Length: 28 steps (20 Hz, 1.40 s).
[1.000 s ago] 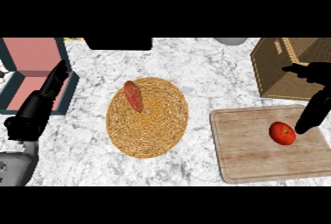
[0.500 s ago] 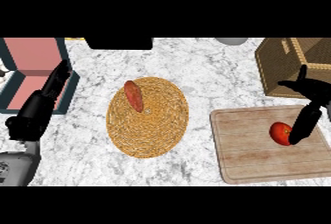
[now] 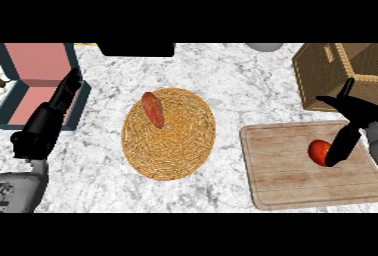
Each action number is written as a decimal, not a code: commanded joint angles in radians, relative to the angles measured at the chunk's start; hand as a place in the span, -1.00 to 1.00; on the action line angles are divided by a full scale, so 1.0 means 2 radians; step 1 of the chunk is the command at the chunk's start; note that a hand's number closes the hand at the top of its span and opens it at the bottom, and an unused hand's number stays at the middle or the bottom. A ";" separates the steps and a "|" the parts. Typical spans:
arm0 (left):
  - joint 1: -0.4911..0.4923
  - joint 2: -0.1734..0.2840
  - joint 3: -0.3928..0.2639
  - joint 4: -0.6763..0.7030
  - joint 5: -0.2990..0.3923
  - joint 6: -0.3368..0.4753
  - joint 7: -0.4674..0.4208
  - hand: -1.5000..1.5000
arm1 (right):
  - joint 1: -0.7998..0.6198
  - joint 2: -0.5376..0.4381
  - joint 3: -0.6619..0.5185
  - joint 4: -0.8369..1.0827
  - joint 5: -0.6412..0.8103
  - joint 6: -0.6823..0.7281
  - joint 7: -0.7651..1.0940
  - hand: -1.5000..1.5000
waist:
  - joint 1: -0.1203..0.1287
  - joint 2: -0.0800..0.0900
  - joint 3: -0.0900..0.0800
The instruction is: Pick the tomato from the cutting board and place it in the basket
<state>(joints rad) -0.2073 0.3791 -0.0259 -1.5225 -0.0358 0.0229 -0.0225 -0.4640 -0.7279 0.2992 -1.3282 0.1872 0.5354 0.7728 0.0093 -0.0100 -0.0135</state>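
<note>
Tomato: red, lying on the wooden cutting board, toward its right side, partly covered by the right hand.
Right hand: enters from the right edge; fingers point down along the tomato's right flank and appear to touch it, though whether they curl round it cannot be told.
Left hand: at the left edge, fingers straight and relaxed, resting over the teal-rimmed pink tray.
Basket: woven, brown, upper right, just beyond the board.
Round woven mat: centre of the marble counter; holds one elongated reddish-orange vegetable near its upper left.
</note>
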 commanded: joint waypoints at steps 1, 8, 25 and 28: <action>-0.019 0.000 0.011 0.026 -0.004 -0.008 -0.010 0.00 | 0.022 0.032 0.000 0.037 0.031 -0.026 -0.009 -1.00 | -0.004 0.006 0.007; 0.022 0.002 0.022 -0.024 -0.001 -0.016 -0.001 0.00 | 0.067 0.027 -0.031 -0.022 0.027 -0.014 0.006 -1.00 | -0.006 0.004 0.007; 0.004 -0.010 0.041 -0.031 -0.009 -0.047 0.026 0.00 | 0.085 0.093 -0.052 0.031 0.112 -0.028 -0.029 -1.00 | -0.004 0.005 0.007; -0.001 -0.026 0.031 -0.023 -0.027 -0.042 0.032 0.00 | 0.076 0.086 -0.081 0.077 0.119 -0.019 -0.071 1.00 | -0.004 0.005 0.007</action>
<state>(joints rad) -0.2077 0.3332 0.0265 -1.5748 -0.0788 -0.0384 0.0324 -0.3038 -0.5762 0.1845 -1.2274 0.4019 0.4910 0.6680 0.0027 -0.0014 -0.0018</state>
